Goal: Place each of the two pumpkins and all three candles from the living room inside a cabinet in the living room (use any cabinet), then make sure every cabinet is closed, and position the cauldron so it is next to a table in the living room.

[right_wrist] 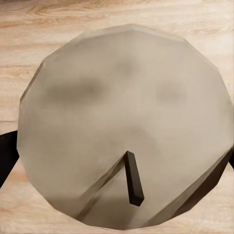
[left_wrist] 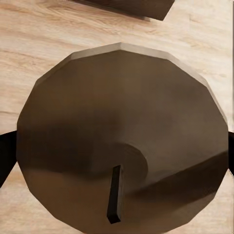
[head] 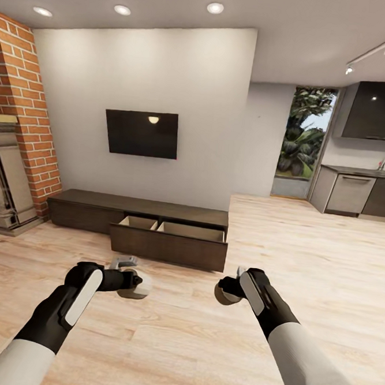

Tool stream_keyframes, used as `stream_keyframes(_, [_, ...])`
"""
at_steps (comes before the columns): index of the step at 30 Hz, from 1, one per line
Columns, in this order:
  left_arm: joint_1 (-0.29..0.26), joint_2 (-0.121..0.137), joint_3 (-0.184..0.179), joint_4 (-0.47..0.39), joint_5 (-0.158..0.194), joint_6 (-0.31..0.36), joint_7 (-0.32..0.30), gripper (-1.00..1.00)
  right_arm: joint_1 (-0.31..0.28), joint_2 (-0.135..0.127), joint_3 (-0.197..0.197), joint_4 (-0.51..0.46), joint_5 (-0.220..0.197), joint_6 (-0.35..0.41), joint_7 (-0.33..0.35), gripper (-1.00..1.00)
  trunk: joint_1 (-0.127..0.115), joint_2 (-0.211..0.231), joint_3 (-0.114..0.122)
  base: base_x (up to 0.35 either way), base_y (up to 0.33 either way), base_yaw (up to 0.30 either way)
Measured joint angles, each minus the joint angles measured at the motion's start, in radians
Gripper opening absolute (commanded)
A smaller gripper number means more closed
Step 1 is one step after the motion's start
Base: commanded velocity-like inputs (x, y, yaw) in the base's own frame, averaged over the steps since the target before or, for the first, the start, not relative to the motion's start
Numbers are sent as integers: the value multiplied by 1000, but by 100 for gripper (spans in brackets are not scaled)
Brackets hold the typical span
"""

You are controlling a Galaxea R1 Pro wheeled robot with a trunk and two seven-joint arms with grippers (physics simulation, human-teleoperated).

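Both arms were out front over the wood floor [head: 215,345], each carrying one candle. The left gripper [head: 132,285] had its jaws clenched on a candle [left_wrist: 122,141], pale end just visible in the head view; in the left wrist view its flat wick end faced the camera, shaded brown, with dark fingers [left_wrist: 6,156] at its sides. The right gripper [head: 230,292] had jaws clenched on the second candle [right_wrist: 124,126], lit paler tan, short dark wick showing. So each candle's long axis ran roughly along the line of its jaws, wick end toward the wrist. The relation that mattered: the cabinet [head: 139,208] lay dead ahead at 12 o'clock, well apart from both grippers, with a wide drawer [head: 168,240] pulled open and showing two light tan compartments. From the left gripper the open drawer sat about 1 o'clock; from the right, about 11 o'clock. I judged the two arms about equally near, left perhaps slightly closer to the left compartment. Count: two candles in hand, one cabinet, one open drawer, two compartments seen, both looking empty from this angle. Base needed to close in before any drop.
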Motion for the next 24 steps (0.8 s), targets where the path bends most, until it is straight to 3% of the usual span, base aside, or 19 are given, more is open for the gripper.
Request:
stream_keyframes(6, [1, 0, 13, -2, 1, 0, 0, -100, 0, 0, 2, -5, 1, -1, 3, -100, -23, 42, 19, 0, 0, 0])
stream_keyframes(12, [3, 0, 14, -35, 2, 0, 0, -100, 0, 1, 6, -7, 1, -3, 3, -100, -23, 42, 19, 35, 0, 0])
stream_keyframes(17, [11, 0, 14, -43, 0, 0, 1, -100, 0, 0, 43, -6, 0, -3, 2, -100, -24, 42, 19, 271, 0, 0])
stream_keyframes(24, [13, 0, 14, -44, -1, 0, 1, -100, 0, -1, 50, -6, -3, -3, 1, -100, -24, 42, 19, 333, 0, 0])
